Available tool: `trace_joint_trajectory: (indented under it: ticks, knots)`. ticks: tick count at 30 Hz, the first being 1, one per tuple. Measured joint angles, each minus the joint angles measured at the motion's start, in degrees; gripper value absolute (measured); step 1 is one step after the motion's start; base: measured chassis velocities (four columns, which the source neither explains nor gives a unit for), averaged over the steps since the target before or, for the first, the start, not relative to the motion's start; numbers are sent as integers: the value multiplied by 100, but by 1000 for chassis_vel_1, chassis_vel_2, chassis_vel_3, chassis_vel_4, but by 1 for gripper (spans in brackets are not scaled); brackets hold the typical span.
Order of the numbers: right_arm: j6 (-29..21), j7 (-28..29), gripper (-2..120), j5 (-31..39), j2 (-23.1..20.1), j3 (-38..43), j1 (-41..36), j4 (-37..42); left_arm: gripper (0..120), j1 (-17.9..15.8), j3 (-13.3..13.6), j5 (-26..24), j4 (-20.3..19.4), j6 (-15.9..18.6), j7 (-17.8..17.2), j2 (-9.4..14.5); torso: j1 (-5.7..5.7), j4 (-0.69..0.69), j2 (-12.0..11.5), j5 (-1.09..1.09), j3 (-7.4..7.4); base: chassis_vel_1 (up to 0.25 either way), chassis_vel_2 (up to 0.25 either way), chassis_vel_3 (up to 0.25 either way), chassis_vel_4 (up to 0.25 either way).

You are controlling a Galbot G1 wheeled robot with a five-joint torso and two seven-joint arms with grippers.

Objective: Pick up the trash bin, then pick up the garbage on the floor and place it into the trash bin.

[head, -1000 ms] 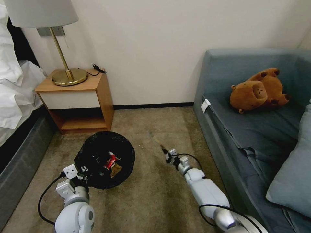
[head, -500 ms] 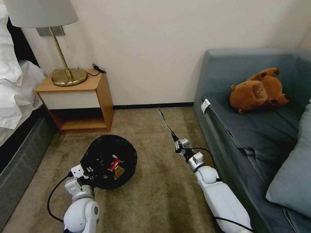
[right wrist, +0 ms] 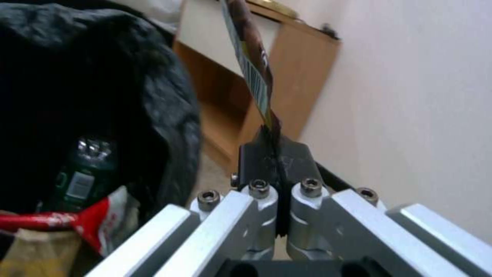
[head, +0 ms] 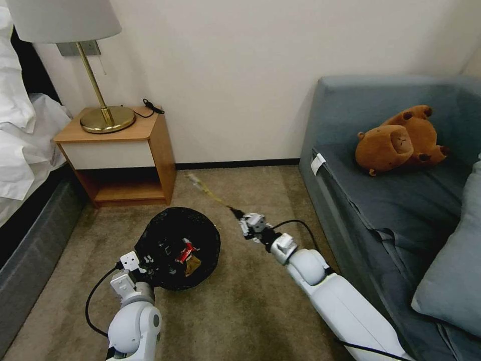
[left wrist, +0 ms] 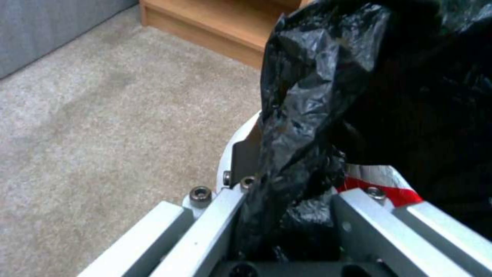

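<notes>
Your left gripper (head: pixel 150 260) is clamped on the bag-lined rim of the trash bin (head: pixel 178 248), holding it over the carpet (head: pixel 240 311) with the red-white wrapper (head: pixel 186 250), the paper scrap (head: pixel 192 264) and the bottle (right wrist: pixel 82 173) inside. Your right gripper (head: pixel 239 216) sits just beside the bin's far edge, jaws pinched tight on the snack bar wrapper (head: pixel 208 193), which sticks out toward the nightstand (head: pixel 120 150).
</notes>
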Motion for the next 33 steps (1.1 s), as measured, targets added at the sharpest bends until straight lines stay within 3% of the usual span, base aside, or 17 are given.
trace_joint_trajectory:
  ticks: [3, 8, 21, 25, 33]
  knots:
    - [-60, 26, 0, 20, -62, -187, 122, 0, 1, 9, -4, 0, -33, 46, -20, -2, 0, 2, 0, -1, 0, 0, 0, 0, 0]
    - [-324, 159, 0, 205, -535, -880, 520, 192, 1, -17, -21, 100, -105, 251, -106, -16, 0, -1, 0, -1, 0, 0, 0, 0, 0]
    - [-674, 331, 0, 521, -917, -1484, 955, 456, 1, -216, 48, 312, 13, 555, -271, -25, 0, -1, 0, 0, 0, 0, 0, 0, 0]
    - [-736, 336, 0, 623, -1248, -1726, 1126, 546, 1, -271, 46, 330, 43, 599, -298, -25, 0, -2, 0, 0, 0, 0, 0, 0, 0]
    - [-871, 385, 0, 793, -1332, -1835, 1231, 736, 1, -362, 112, 390, 154, 610, -326, -26, 0, -1, 0, 0, 0, 0, 0, 0, 0]
